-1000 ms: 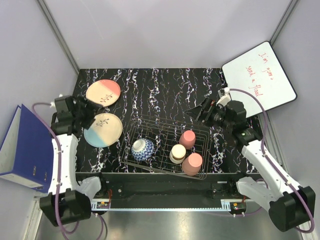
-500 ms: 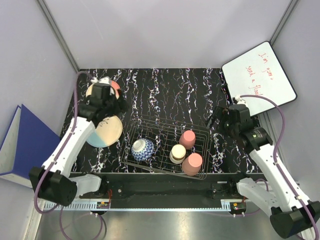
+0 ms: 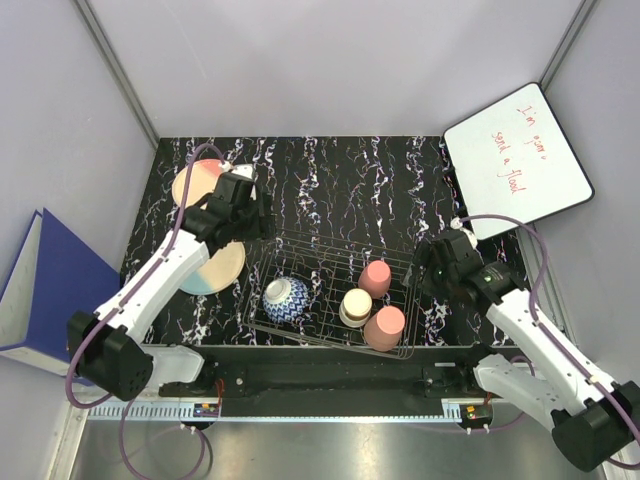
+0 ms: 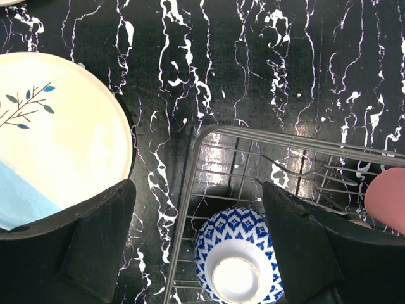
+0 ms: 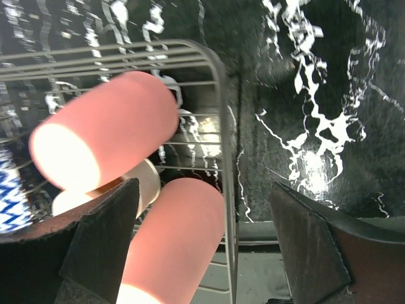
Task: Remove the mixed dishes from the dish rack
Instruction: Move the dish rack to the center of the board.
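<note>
The wire dish rack holds an upside-down blue-and-white bowl, two pink cups and a cream cup. A pink/cream plate and a light blue/cream plate lie on the table left of it. My left gripper is open and empty above the rack's far left corner; its view shows the bowl between the fingers. My right gripper is open and empty over the rack's right rim, beside the pink cups.
A whiteboard with red writing leans at the back right. A blue binder stands off the table's left edge. The table is black marble with white veins, walled on three sides.
My left arm has swung right, from beside the plates to over the rack's far left corner. My right arm has moved nearer and down to the rack's right side.
</note>
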You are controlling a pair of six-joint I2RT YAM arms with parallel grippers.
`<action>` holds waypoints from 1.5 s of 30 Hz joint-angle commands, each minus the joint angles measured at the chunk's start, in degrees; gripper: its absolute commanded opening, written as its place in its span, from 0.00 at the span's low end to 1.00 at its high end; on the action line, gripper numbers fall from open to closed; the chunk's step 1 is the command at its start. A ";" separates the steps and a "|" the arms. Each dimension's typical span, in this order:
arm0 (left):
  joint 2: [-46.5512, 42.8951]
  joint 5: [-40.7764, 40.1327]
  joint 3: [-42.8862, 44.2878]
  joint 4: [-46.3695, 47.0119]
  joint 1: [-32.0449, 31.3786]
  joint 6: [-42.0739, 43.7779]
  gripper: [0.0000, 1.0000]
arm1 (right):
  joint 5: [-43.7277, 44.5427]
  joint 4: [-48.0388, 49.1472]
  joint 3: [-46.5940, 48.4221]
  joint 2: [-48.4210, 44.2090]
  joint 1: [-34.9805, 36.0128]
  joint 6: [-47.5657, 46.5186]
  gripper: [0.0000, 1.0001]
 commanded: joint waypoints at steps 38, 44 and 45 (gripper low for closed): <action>-1.43 -6.55 -8.40 2.01 -2.30 -4.95 0.78 | 2.59 11.95 -5.33 4.85 0.66 2.07 0.00; 2.97 -4.43 -8.76 2.01 -2.30 -5.21 0.68 | 2.86 10.63 -3.84 4.59 0.66 1.01 0.00; 3.32 -4.35 -8.93 2.01 -2.30 -5.39 0.66 | 2.86 10.46 -3.75 4.50 0.66 1.01 0.00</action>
